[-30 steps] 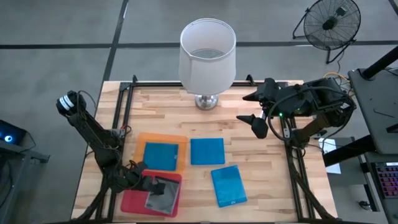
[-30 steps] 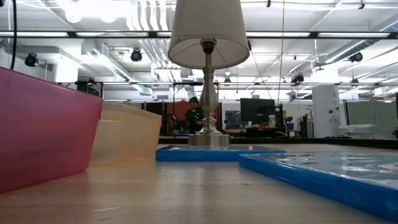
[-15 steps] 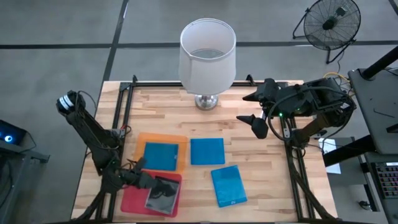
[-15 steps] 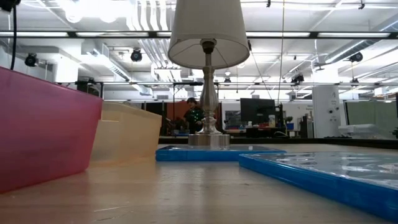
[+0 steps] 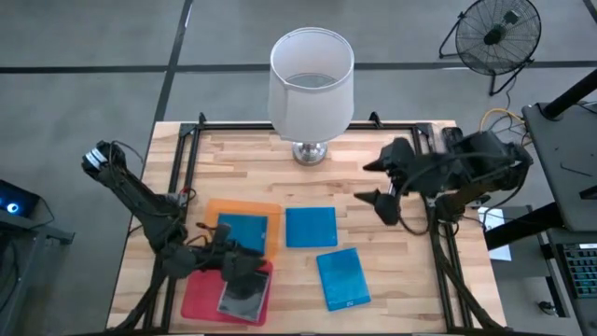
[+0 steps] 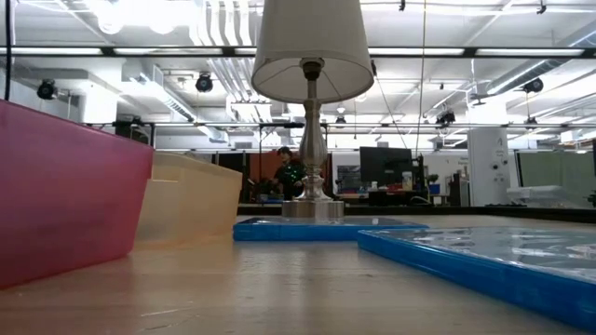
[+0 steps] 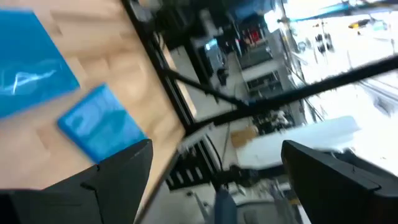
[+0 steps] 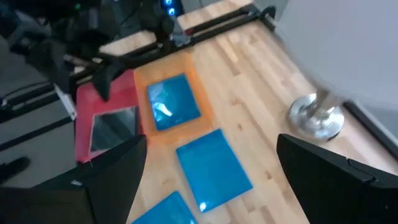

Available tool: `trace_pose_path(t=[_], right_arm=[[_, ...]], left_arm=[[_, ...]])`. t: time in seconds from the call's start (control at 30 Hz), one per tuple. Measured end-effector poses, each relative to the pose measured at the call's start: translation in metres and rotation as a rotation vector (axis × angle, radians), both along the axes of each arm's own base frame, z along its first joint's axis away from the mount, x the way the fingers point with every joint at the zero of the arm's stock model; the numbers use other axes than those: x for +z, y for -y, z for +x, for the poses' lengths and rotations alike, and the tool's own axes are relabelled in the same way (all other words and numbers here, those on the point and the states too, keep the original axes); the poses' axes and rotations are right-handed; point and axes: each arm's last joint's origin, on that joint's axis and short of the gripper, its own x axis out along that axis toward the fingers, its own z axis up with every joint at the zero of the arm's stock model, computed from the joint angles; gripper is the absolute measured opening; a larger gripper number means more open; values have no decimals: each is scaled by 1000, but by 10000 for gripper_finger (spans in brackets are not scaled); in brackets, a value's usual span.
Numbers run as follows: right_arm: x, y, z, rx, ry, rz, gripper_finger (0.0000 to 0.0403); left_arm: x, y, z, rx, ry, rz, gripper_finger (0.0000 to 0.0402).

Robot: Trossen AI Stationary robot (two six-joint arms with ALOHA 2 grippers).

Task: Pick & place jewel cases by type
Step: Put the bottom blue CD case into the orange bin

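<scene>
Three blue jewel cases show in the high view: one (image 5: 241, 233) lies flat in the orange tray (image 5: 213, 211), one (image 5: 311, 227) lies on the table's middle, and one (image 5: 342, 277) lies nearer the near edge. A dark grey case (image 5: 244, 299) lies flat in the pink tray (image 5: 198, 301). My left gripper (image 5: 239, 262) is open and hovers over the pink tray's far part, just beyond the grey case; its wrist view (image 7: 217, 186) looks out past the table's right edge. My right gripper (image 5: 381, 187) is open and stands high over the table's right side (image 8: 217, 186).
A lamp with a white shade (image 5: 312, 82) stands on its metal base (image 5: 310, 152) at the far middle. Black frame rails (image 5: 438, 252) run along the table's sides. Bare wood lies between the lamp and the blue cases. A fan (image 5: 492, 37) stands off the table.
My left gripper has moved toward the table's right, from the pink tray's left side to over its far part beside the grey case. My right gripper has shifted a little toward the near edge. The cases have stayed where they were.
</scene>
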Motion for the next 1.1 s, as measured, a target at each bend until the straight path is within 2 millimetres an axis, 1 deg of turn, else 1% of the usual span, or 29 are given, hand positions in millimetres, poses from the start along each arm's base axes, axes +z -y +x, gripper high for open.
trace_pose_path(t=[0.1,0.27,0.4,0.6,0.7,0.87,0.97,1.03,1.1], right_arm=[[-10,-11,-2,13,-32,23,354],[-32,-32,-4,-5,-87,39,354],[-50,-47,-11,-42,-110,44,354],[-81,-66,-18,-121,-148,76,354],[-97,-76,-21,-121,-177,80,354],[-117,-97,-23,-95,-164,123,354],[-129,-109,-27,-82,-159,154,354],[-137,-116,-31,-83,-158,176,354],[-146,-121,-35,-101,-166,196,354]], left_arm=[[2,-6,14,47,-3,4,339],[1,-8,34,69,-20,8,339],[-3,-7,53,99,-15,-31,339],[4,2,91,5,53,68,339],[5,5,111,-32,61,95,339],[10,9,143,-88,75,160,339],[9,9,158,-90,71,193,339],[5,7,165,-90,47,199,339],[0,4,171,-104,24,167,339]])
